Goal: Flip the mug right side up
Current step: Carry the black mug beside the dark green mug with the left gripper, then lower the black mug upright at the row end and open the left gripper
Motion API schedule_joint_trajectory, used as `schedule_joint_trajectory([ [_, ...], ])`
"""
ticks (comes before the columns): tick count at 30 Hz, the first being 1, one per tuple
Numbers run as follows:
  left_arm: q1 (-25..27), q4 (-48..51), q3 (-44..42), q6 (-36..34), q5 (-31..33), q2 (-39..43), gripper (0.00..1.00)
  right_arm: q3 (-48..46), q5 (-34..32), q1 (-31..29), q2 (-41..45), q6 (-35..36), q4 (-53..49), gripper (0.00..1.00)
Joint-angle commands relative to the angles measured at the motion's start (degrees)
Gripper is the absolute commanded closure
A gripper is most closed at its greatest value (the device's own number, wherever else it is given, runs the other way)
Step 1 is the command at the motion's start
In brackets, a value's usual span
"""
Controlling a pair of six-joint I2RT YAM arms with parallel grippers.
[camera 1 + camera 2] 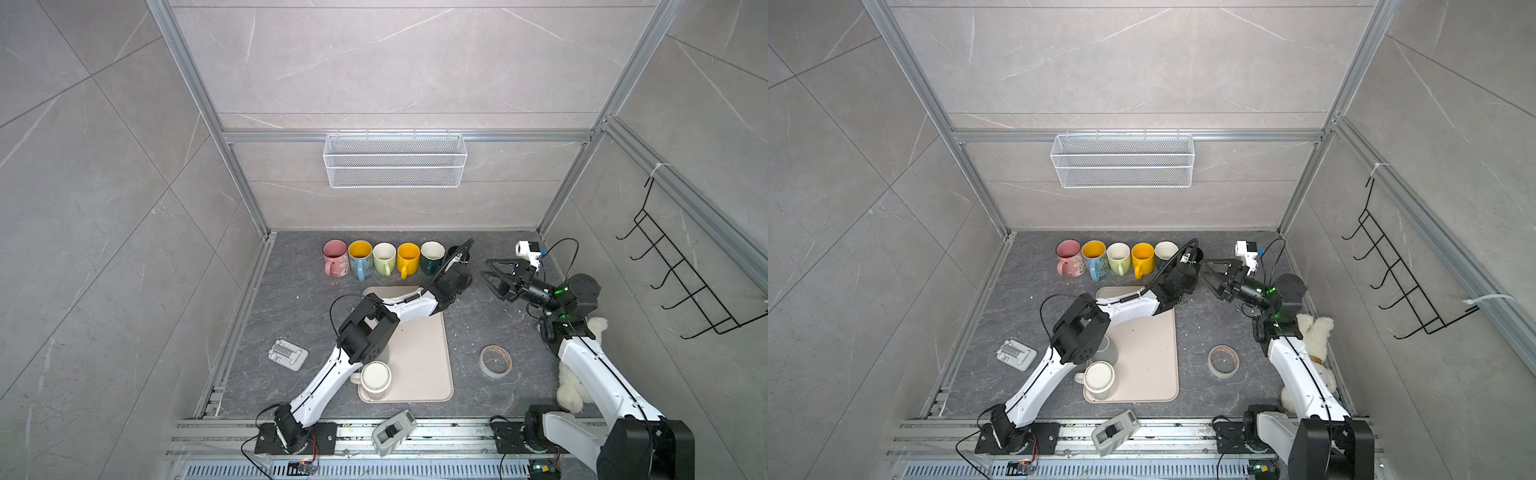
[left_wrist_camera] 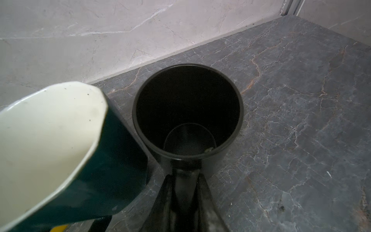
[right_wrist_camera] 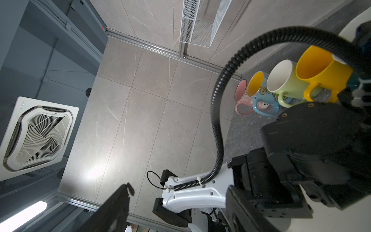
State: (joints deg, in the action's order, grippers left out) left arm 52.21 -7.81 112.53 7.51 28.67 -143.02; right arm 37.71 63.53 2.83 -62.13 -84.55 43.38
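Observation:
A black mug [image 2: 187, 104] stands mouth up on the dark stone table, at the right end of a row of mugs and next to the dark green mug [image 2: 112, 160]. In both top views the left arm mostly hides the black mug [image 1: 454, 251] [image 1: 1198, 252]. My left gripper [image 2: 185, 170] [image 1: 457, 266] is shut on its handle. My right gripper [image 1: 485, 268] [image 1: 1204, 269] [image 3: 179, 188] hangs open just right of it, holding nothing. On the beige tray [image 1: 419, 353] a white mug [image 1: 375, 376] stands apparently base up.
Pink [image 1: 335, 257], blue [image 1: 360, 258], light green [image 1: 384, 258] and yellow [image 1: 408, 259] mugs fill the row along the back wall. A grey mug [image 1: 1111, 351] shows under the left arm. Tape roll [image 1: 495, 360], plush toy [image 1: 573, 386], grey stand [image 1: 287, 354], wire basket [image 1: 395, 160].

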Motion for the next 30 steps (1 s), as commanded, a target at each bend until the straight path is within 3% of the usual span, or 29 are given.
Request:
schedule_joint_trajectory([
  [1,-0.48,-3.53,2.58,0.45,2.71,0.01,0.93,-0.10,1.07,0.24,1.04,1.91,-0.81,0.24],
  [5,-0.61,-3.09,2.35,0.75,2.71,0.00,0.83,-0.10,1.08,0.20,1.22,2.94,-2.09,0.24],
  [7,-0.66,-2.62,2.34,1.18,2.70,-0.07,0.69,-0.01,0.99,0.31,1.30,3.74,-3.20,0.24],
  [11,-0.75,-2.25,2.00,1.86,2.54,0.18,0.59,-0.01,0.98,0.29,1.48,5.32,-5.29,0.24],
  [19,-0.62,-4.81,-2.47,2.20,1.93,3.62,0.49,0.07,0.77,0.29,2.61,7.23,-8.37,0.23],
  [23,-0.61,-5.77,-5.17,5.57,-1.04,6.92,0.44,0.08,0.63,0.30,3.04,7.72,-9.31,0.23],
  [30,-0.26,-9.00,-8.35,5.77,-3.93,13.12,0.41,0.08,0.11,0.29,5.47,10.48,-14.20,0.23],
])
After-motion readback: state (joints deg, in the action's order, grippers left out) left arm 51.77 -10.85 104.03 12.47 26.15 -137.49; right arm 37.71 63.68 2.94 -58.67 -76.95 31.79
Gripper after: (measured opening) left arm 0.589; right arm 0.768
